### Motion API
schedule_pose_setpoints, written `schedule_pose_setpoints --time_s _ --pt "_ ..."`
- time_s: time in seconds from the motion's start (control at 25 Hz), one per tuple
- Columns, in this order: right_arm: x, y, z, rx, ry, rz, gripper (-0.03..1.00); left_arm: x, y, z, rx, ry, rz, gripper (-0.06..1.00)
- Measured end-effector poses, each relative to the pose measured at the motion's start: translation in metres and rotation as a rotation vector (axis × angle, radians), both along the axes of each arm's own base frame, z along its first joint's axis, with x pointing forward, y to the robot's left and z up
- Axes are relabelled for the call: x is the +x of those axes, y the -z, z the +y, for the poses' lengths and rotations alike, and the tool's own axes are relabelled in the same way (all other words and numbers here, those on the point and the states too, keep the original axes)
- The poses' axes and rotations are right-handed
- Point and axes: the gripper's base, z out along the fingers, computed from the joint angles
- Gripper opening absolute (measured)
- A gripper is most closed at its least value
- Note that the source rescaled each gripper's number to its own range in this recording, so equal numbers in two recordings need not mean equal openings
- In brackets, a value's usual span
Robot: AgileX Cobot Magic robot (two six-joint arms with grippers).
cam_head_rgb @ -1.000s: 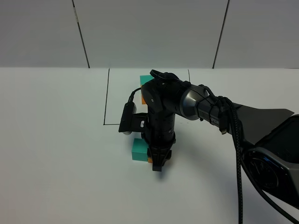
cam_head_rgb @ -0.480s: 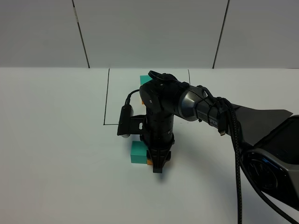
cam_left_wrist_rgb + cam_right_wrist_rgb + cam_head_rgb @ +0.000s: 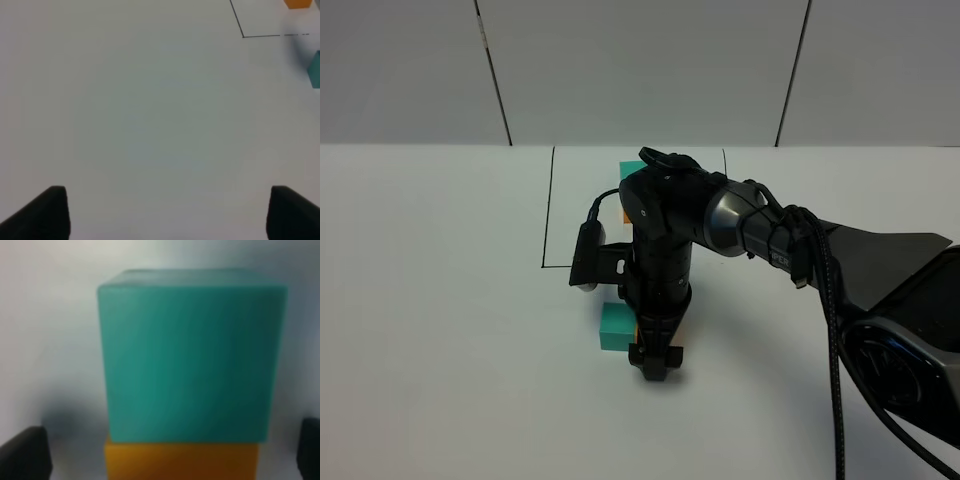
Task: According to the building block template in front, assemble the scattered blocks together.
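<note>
The scattered teal cube [image 3: 615, 328] lies on the white table just in front of the drawn square. The scattered orange cube [image 3: 672, 351] touches its right side and is mostly hidden under my right gripper [image 3: 655, 368]. In the right wrist view the teal cube [image 3: 190, 355] and the orange cube [image 3: 182, 460] sit pressed together. The fingertips [image 3: 25, 455] stand wide of the orange cube, so the gripper is open. The template's teal cube [image 3: 628, 170] shows behind the arm inside the black outline [image 3: 546, 220]. My left gripper [image 3: 167, 212] is open and empty over bare table.
The left wrist view shows the outline's corner [image 3: 243, 36], the template's orange cube [image 3: 300, 4] inside it, and the scattered teal cube [image 3: 315, 70] at the frame's edge. The right arm [image 3: 760, 225] with its cable reaches in from the right.
My right gripper's jaws have spread apart around the orange cube. The gripper and the two cubes have shifted slightly toward the table's front.
</note>
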Motion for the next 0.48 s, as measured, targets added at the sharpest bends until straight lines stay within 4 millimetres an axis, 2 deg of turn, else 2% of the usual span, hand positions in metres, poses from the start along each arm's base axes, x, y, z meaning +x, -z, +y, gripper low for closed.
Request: schedule_pose_setpoints --time_s 0.12,0.24,0.32,0.48 --pt "-0.003 -0.038 0.000 0.059 0.116 -0.048 1.00 0.000 0.000 0.000 0.000 0.000 0.000 0.69" --pt "-0.007 -0.083 -0.010 0.154 0.368 -0.048 1.00 0.000 0.000 0.000 0.000 0.000 -0.001 0.69" --pt "-0.005 -0.106 -0.027 0.213 0.572 -0.037 1.00 0.000 0.000 0.000 0.000 0.000 -0.001 0.69" --pt "0.005 -0.139 -0.076 0.289 0.914 -0.057 1.00 0.000 0.000 0.000 0.000 0.000 0.000 0.69"
